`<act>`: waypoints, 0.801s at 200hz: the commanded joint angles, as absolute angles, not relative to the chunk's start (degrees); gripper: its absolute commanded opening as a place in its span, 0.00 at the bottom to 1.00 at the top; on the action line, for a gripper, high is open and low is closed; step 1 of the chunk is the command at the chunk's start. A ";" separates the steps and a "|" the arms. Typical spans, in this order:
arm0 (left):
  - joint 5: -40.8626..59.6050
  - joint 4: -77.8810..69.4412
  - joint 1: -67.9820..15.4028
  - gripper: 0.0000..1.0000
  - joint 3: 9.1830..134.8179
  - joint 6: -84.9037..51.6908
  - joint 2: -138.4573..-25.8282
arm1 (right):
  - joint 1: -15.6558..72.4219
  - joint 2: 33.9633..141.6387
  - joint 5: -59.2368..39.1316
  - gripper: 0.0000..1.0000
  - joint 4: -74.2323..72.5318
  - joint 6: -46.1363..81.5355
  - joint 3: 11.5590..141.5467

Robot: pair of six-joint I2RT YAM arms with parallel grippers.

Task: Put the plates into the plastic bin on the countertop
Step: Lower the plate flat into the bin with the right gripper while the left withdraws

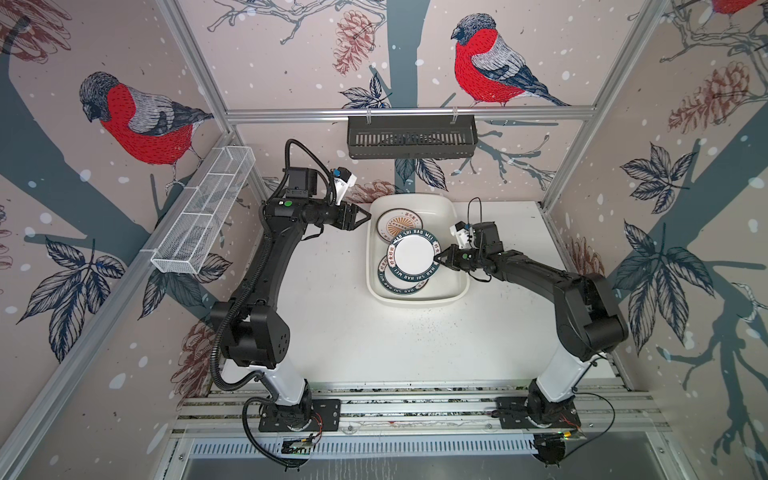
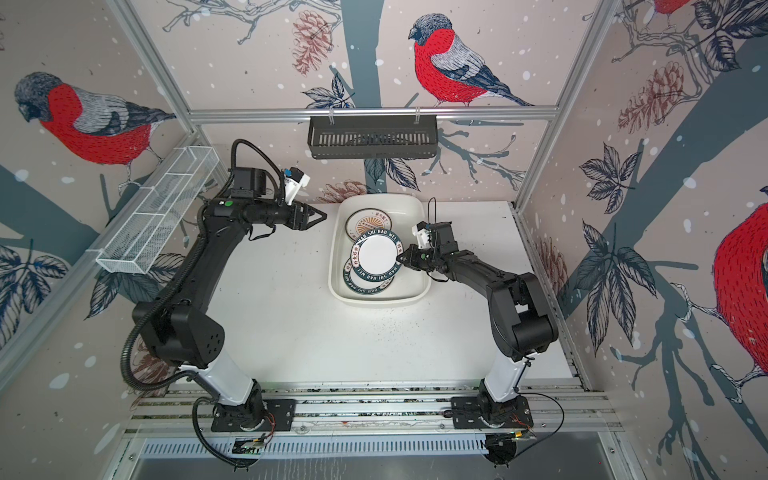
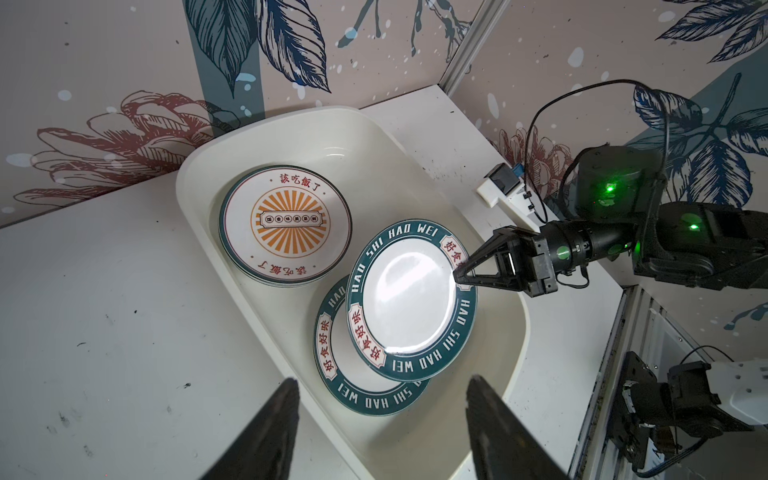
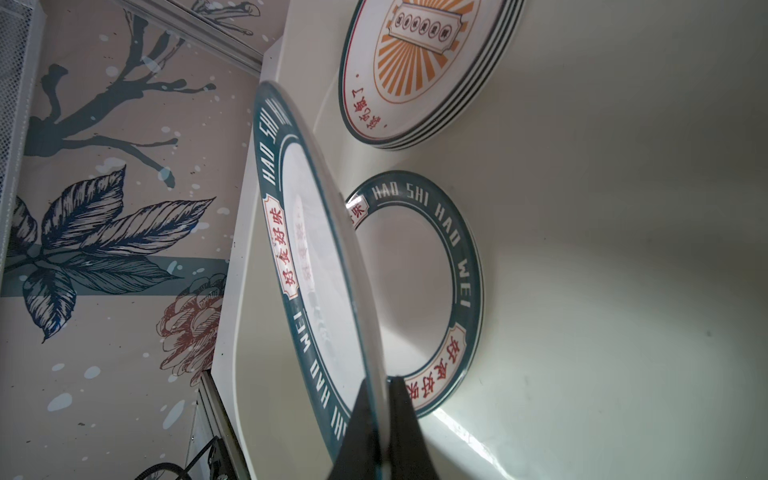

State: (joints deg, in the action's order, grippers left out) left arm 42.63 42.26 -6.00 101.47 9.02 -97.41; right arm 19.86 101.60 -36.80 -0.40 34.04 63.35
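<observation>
One lettered plate (image 1: 413, 253) is pinched at its rim by the right gripper (image 1: 438, 259). Jaws are pressed onto the edge from both faces, as seen in the right wrist view. It is carried clear of the floor of the plastic bin (image 1: 455, 286), face up, overlapping the lower plate (image 1: 397, 284), which is laid flat in the bin's front half. Contact between the two cannot be told. Sunburst stack (image 1: 399, 222) is parked in the bin's back half, several plates deep judging by the rims shown in the right wrist view. Bin is set on the countertop (image 1: 374, 340) near the back wall. Left gripper (image 1: 362, 219) is held just off the bin's left rim, above the countertop, jaws spread, nothing gripped. Black slotted shelf (image 1: 411, 137) and wire-mesh basket (image 1: 203, 212) are hung on the frame rails behind and to the left
</observation>
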 commanded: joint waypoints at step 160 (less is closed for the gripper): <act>46.02 40.60 -5.89 0.64 102.48 8.44 -98.44 | 21.44 109.32 -38.07 0.12 4.96 31.25 69.94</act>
